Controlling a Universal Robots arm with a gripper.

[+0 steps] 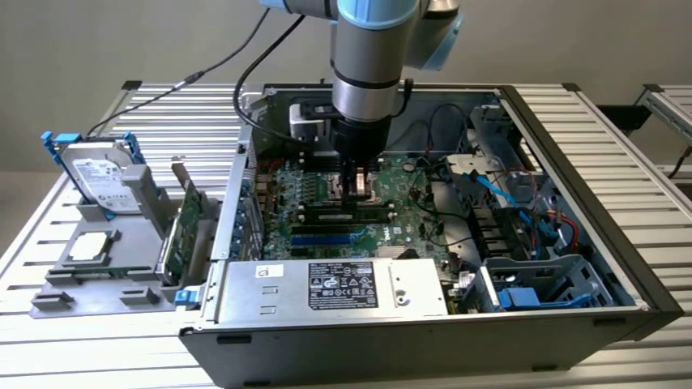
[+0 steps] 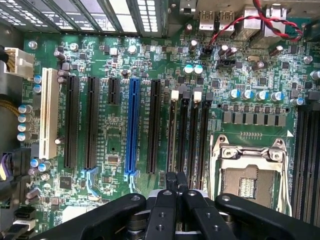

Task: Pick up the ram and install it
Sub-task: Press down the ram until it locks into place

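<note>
Because the claw [image 1: 355, 193] hangs straight down into the open computer case [image 1: 605, 243], what matters is what sits right beneath its tips. There a long, narrow strip with a green tinge, which I take to be the ram [image 1: 346, 215], lies along the memory slots [image 1: 348, 220] in the middle of the motherboard [image 1: 284, 217]. It is just toward the power-supply side of the fingers and very near them. Whether they touch it, or whether it is fully seated, I cannot tell. Its long axis runs from the rear wall of the case, on the exterior view's left, toward the drive-bay end on that view's right, parallel to the blue slot [image 1: 324, 240] beside it. In the wrist view the claw [image 2: 175, 181] is clenched, jaws pressed together with nothing visible between them. It sits over the near end of the memory slots [image 2: 189, 135], with the CPU socket [image 2: 248, 176] on one side and the blue slot [image 2: 133, 125] on the other. Room is fair directly above the board. The tight spots, in my judgement, are the power supply [image 1: 335, 285] along the near edge of the case and the loose cables [image 1: 492, 190] toward the drive bays. The hard drive [image 1: 100, 174] and the wider green expansion card [image 1: 186, 227] stand outside the case in a holder, well apart.
</note>
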